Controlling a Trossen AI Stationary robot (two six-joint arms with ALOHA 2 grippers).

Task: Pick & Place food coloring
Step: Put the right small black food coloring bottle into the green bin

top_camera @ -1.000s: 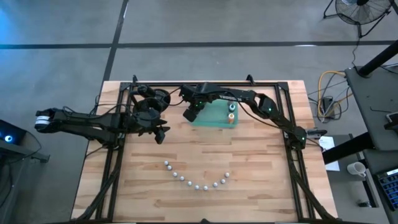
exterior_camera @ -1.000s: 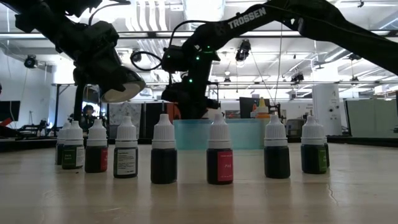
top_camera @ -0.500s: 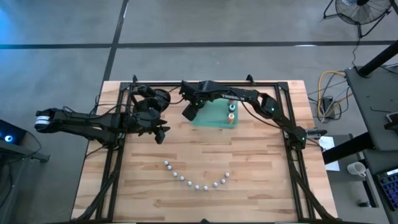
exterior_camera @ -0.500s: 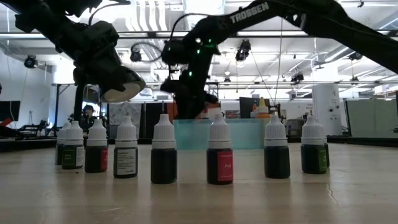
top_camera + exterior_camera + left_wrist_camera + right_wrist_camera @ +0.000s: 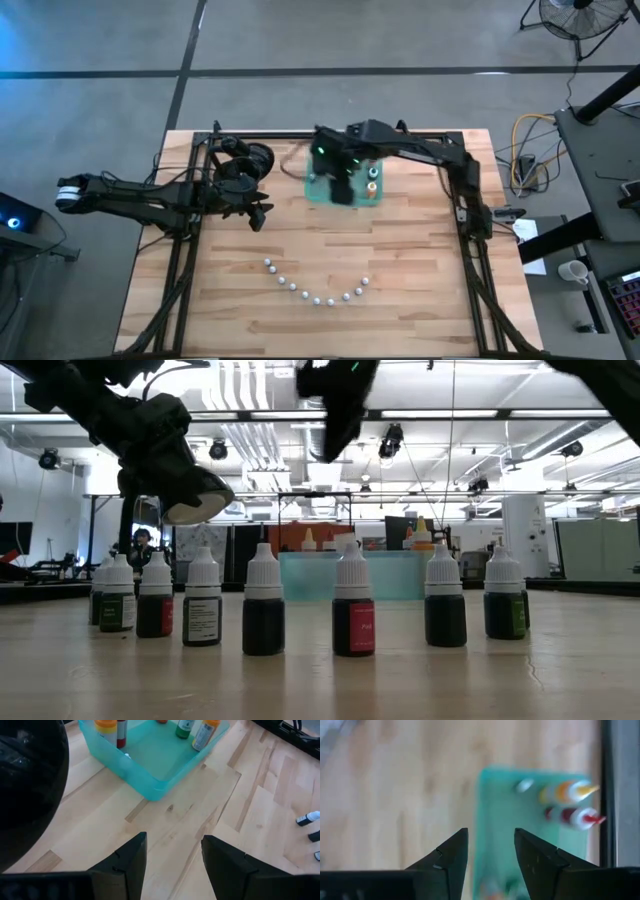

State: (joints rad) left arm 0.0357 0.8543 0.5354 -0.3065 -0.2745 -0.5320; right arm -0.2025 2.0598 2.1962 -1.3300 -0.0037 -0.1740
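Note:
Several food coloring bottles stand in an arc (image 5: 316, 296) near the table's front; in the low view they are a row of white-capped dark bottles (image 5: 353, 605). More bottles, orange (image 5: 565, 791) and red (image 5: 572, 815) among them, stand in the flat translucent green tray (image 5: 315, 195) at the far middle. High above the tray, my right gripper (image 5: 490, 834) is open, pointing down, with nothing between its fingers. Left of the tray, my left gripper (image 5: 173, 838) hangs open over bare wood, also holding nothing.
A black frame (image 5: 190, 250) runs round the wooden table top. Between the tray and the arc of bottles lies a bare stretch of wood (image 5: 330, 240). The tray (image 5: 400, 575) shows behind the bottle row in the low view.
My right gripper has risen from the tray's left side, gone up high and toward the table's right, and rolled about its own axis. In the low view the tops of two bottles now show over the tray's rim where the gripper was. My left arm has kept still.

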